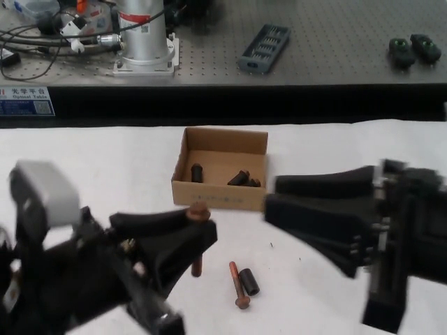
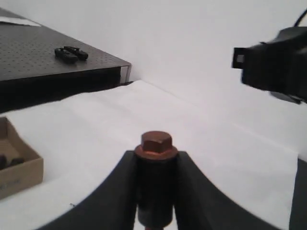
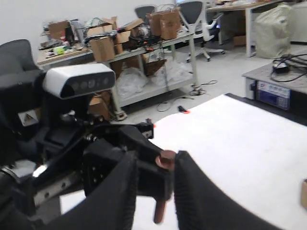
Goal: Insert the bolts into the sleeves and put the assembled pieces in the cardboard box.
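A blue-and-white rectangular label plate (image 1: 26, 100) sits on the dark front edge of the grey perforated metal table (image 1: 335, 42). Its lines of print read "光学平台" and "Optical Table". In the right wrist view, a small yellow triangular warning sticker (image 3: 29, 116) stands on the left arm's black housing (image 3: 19, 91), its symbol illegible. No other lettering can be read.

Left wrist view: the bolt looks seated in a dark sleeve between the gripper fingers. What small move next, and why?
Likely swing the left gripper toward the cardboard box, without opening yet. The bolt is seated to its head in the sleeve, so this piece looks assembled, and the box lies just ahead with pieces already inside.
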